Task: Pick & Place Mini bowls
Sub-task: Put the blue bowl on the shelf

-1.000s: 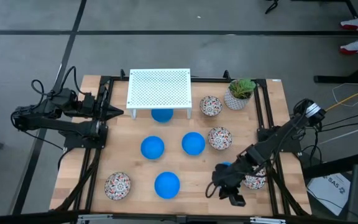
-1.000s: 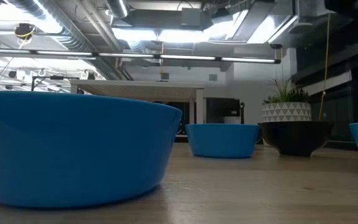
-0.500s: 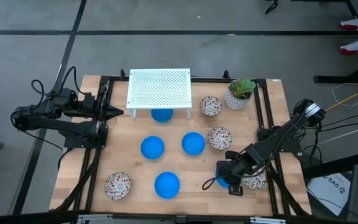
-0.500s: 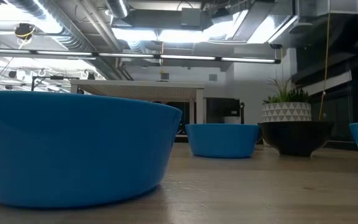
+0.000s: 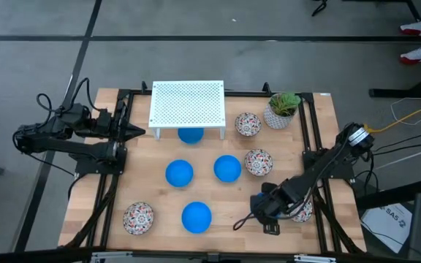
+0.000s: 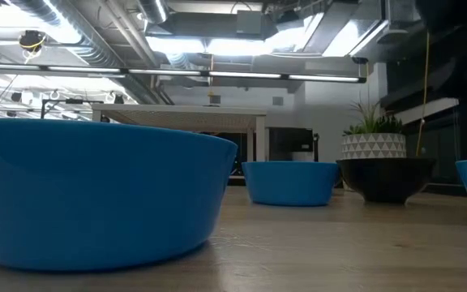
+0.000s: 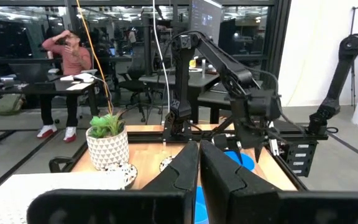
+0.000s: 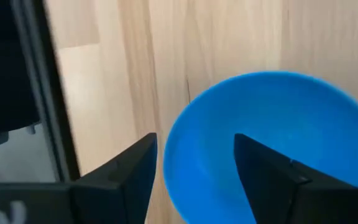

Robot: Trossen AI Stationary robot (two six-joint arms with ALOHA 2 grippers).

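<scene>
Change: the right gripper (image 8: 194, 155) has come down over a blue bowl (image 8: 278, 124) near the table's (image 5: 152, 197) front right corner.
Right gripper: spread wide, one finger inside the rim, one outside.
Meaning: it looks ready to pinch and lift.
Left gripper (image 7: 197, 158): pressed together, waiting at the left edge.
Count: five blue bowls, four flowery bowls.

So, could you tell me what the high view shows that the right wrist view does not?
Only the high view shows the whole table, the white perforated rack, the potted plant, the floral bowls and the left gripper waiting at the left edge. Only the right wrist view shows the fingers open, straddling a blue bowl's rim. Both show wooden tabletop and the right gripper.
</scene>
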